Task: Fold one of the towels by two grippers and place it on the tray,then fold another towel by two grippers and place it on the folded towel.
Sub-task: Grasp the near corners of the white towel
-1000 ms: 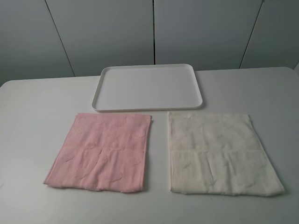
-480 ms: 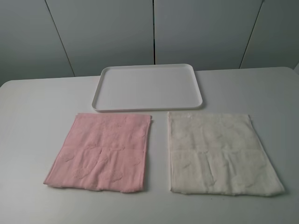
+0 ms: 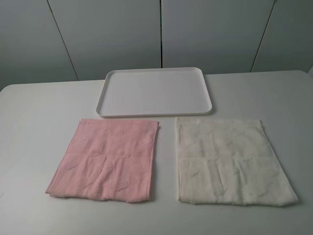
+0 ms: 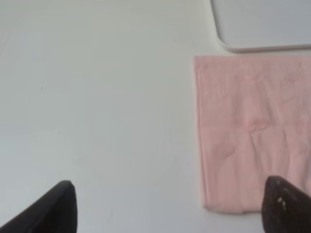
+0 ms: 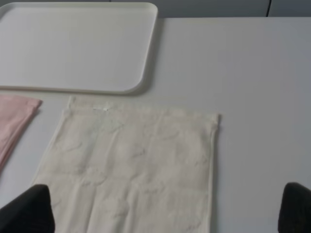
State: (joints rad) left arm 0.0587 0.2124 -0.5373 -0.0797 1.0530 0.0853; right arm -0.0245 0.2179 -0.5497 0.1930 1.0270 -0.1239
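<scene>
Left fingers [image 4: 286, 206] and right fingers [image 5: 24, 211] hung open, empty; uneven pinches could skew the cream towel [image 3: 230, 161] at 4 o'clock.

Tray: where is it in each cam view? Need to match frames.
Exterior high: tray upper middle, behind pink towel and cream towel.
Left wrist: one corner, just past the pink towel.
Right wrist: mostly visible, just past the cream towel.
Landmark: pink towel, in all three.
</scene>
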